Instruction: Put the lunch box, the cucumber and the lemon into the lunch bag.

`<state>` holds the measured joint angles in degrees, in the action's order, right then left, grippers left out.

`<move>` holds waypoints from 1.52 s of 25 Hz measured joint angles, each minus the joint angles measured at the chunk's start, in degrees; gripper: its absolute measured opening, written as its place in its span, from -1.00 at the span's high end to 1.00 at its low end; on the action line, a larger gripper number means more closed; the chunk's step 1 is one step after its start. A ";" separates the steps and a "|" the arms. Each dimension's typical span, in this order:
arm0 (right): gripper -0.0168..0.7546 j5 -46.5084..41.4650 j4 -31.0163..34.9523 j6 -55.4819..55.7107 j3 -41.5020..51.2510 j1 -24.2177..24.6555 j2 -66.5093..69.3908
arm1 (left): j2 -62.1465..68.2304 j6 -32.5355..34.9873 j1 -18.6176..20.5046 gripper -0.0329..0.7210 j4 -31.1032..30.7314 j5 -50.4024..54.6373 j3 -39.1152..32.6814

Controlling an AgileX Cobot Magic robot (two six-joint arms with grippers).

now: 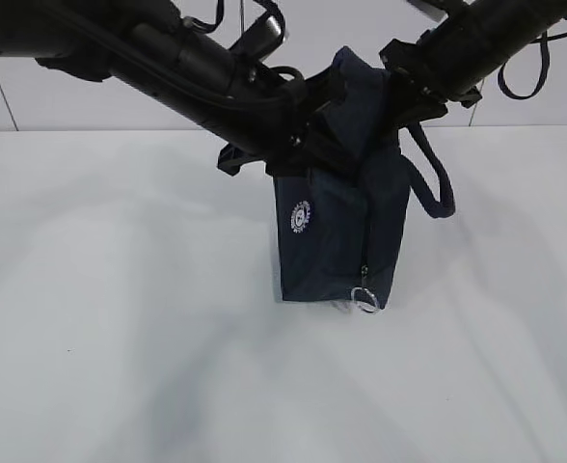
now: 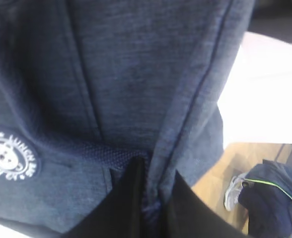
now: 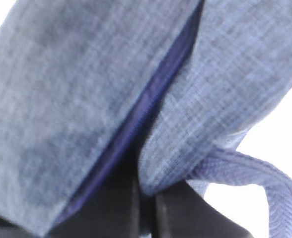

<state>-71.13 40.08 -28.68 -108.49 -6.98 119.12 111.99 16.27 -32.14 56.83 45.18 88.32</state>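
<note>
The dark navy lunch bag (image 1: 339, 231) hangs upright in mid-view with its bottom at the white table, white round logo (image 1: 300, 217) on its left face and silver ring pull (image 1: 365, 300) low at its corner. My left gripper (image 1: 308, 135) is shut on the bag's upper left fabric; in the left wrist view (image 2: 148, 193) the fabric is pinched between the black fingers beside the logo (image 2: 9, 161). My right gripper (image 1: 409, 92) is shut on the bag's upper right edge, with fabric (image 3: 151, 183) between its fingers. The lunch box, cucumber and lemon are out of view.
A loop handle (image 1: 436, 183) hangs off the bag's right side, also showing in the right wrist view (image 3: 265, 178). The white table (image 1: 120, 318) spreads around the bag. A wooden floor with a shoe (image 2: 233, 191) shows past the table edge.
</note>
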 joint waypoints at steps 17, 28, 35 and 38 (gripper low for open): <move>0.66 0.65 -3.51 2.11 -0.08 0.00 1.46 | 2.93 -0.80 -0.22 0.46 0.35 -3.08 0.00; 0.18 0.78 -2.71 2.54 -0.62 -0.34 1.79 | 3.92 -0.90 -0.26 0.00 0.22 -1.90 0.00; 0.14 0.78 -2.71 3.66 -4.85 -0.34 1.91 | 3.69 -0.90 0.77 -0.04 -1.51 -0.60 0.00; 0.14 0.78 -2.71 4.75 -8.29 -0.34 1.94 | 2.40 -0.90 1.75 -0.04 -3.35 -0.37 0.00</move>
<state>-70.35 37.37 -23.93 -116.78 -7.32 121.06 114.39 15.37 -30.39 53.48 44.81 88.32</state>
